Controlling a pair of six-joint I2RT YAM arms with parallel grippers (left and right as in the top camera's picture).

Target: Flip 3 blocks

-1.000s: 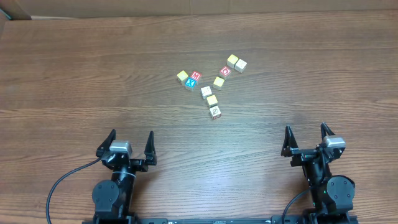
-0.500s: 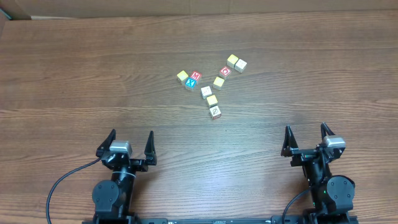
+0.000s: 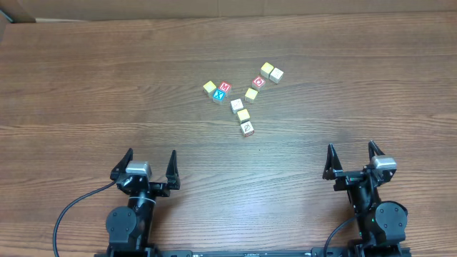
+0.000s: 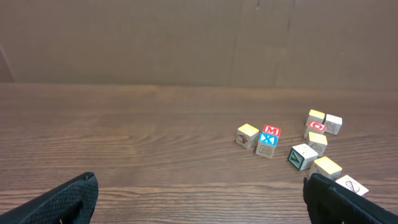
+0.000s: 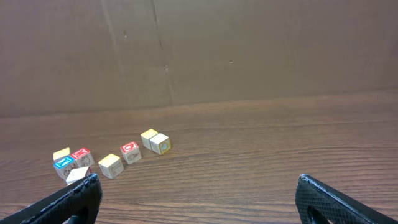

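Surface: wood-grain desk (image 3: 78, 78), with a loose scatter of cubes near its middle, a little toward the far edge.
Overhead, blocks: we take the three pale blocks (image 3: 243, 114) to be the short chain running toward the near edge. The nearest one carries a reddish diagonal mark. They sit corner to corner, touching or nearly so.
Overhead, neighbours: red M cube (image 3: 224, 87) and blue X cube (image 3: 218, 96) touch each other just left of the chain. Red O cube (image 3: 259, 81) lies beyond it to the right, among other pale cubes.
Overhead, claws: left gripper (image 3: 151, 157) and right gripper (image 3: 350, 150) rest by the near edge, one toward each near corner. Both are spread wide and empty, well apart from the cubes. We read this as a parked pose, with no flip begun.
Left wrist: black fingers (image 4: 62, 202) sit wide apart in the lower corners. The chain lies right of centre, ending beside the right-hand finger. A cardboard wall (image 4: 186, 37) stands behind the far edge.
Right wrist: jaws wide here too. The cubes sit far left, and only one pale block of the chain shows, at the lower-left finger.
Judgement: the tight chain leaves little finger room, so the marked end block looks the freest to take first.
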